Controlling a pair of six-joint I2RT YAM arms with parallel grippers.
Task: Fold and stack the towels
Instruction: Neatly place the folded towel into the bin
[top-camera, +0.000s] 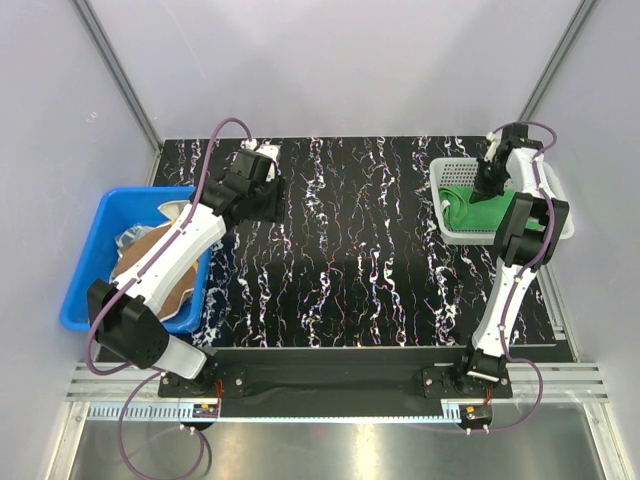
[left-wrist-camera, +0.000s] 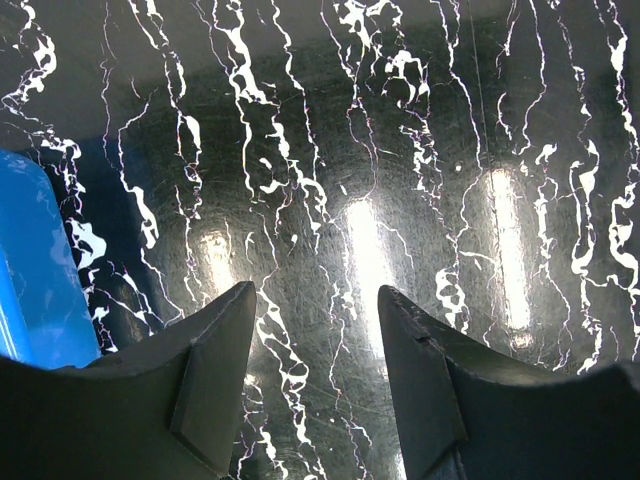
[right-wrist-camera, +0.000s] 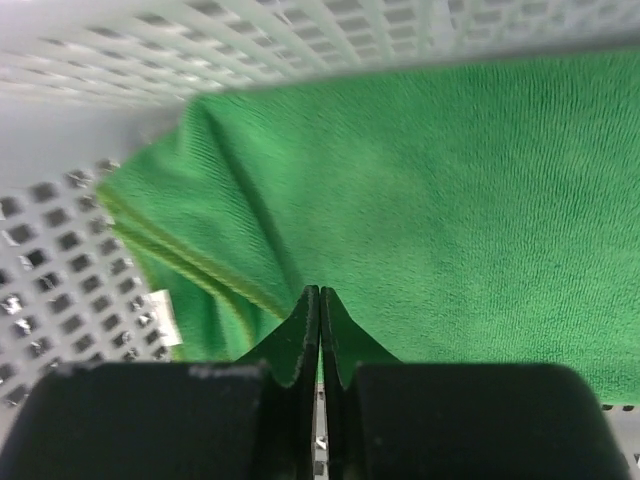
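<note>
Right wrist view: the right gripper (right-wrist-camera: 319, 292) is closed, its two fingers pressed flat together with the tips down on the green towel (right-wrist-camera: 450, 200). Whether a pinch of cloth is caught between them I cannot tell. The towel lies rumpled in the white basket (right-wrist-camera: 60, 270), one folded edge running toward the mesh wall and a small white label at that edge. From above, the basket sits at the far right corner of the table (top-camera: 350, 270), the right arm reaching down into it.

The left gripper (left-wrist-camera: 315, 300) is partly open and holds nothing. It hangs over bare table just beyond the far right corner of the blue bin (left-wrist-camera: 30, 270). The bin sits at the table's left edge with the other towels (top-camera: 172, 297) heaped inside — brownish-orange and pale ones, partly hidden under the left arm.
</note>
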